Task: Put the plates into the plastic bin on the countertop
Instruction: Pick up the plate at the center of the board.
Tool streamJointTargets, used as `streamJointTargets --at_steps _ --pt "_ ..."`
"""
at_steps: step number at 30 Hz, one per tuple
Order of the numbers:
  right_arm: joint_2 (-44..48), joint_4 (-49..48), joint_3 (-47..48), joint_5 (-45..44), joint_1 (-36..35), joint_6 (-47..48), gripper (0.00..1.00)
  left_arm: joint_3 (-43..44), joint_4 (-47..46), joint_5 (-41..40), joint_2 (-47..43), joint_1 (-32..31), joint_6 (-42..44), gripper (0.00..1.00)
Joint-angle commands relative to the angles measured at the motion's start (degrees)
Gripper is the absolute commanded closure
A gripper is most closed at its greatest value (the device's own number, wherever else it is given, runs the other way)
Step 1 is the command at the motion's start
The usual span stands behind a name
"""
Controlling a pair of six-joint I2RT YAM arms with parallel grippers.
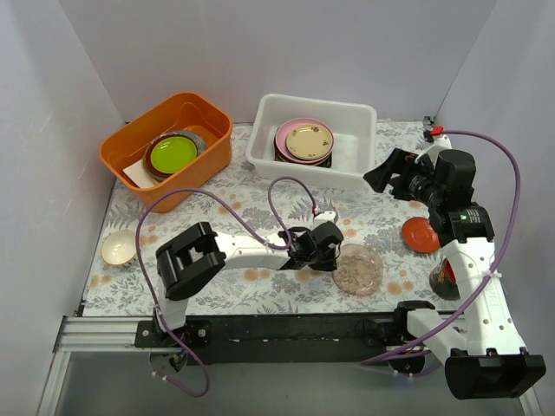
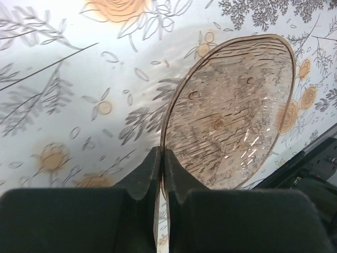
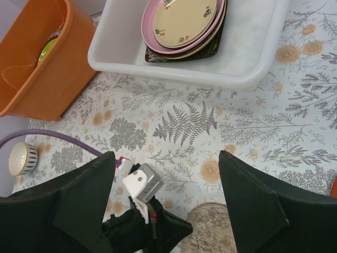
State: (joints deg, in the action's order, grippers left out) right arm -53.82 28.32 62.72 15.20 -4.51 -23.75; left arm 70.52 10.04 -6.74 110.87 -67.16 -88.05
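Our left fingers [image 2: 156,163] were shut tight on the thin rim of the speckled pink plate [image 2: 231,110], at the front of the flowery bench [image 2: 79,79], well apart from the white plastic bin [image 1: 305,169]. We should lift slowly and keep it flat. It was round, bumpy and see-through, maybe glass. Our right fingers [image 1: 381,178] stood wide, holding nothing.
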Motion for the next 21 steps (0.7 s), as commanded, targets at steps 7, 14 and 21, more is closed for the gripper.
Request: streamJointTargets --at_steps 7,14,21 --pt "0.03 -5.37 -4.88 7.91 0.21 1.42 0.11 -7.85 5.07 -9.25 -17.34 1.41 -0.10 1.00" --pt "-1.11 -8.27 -9.54 14.67 0.12 2.30 0.09 -8.82 7.71 -11.53 -26.92 4.40 1.74 1.00" --pt "-1.72 -11.35 -12.97 20.65 0.12 2.21 0.09 -8.47 11.31 -13.82 -33.17 7.12 3.06 1.00"
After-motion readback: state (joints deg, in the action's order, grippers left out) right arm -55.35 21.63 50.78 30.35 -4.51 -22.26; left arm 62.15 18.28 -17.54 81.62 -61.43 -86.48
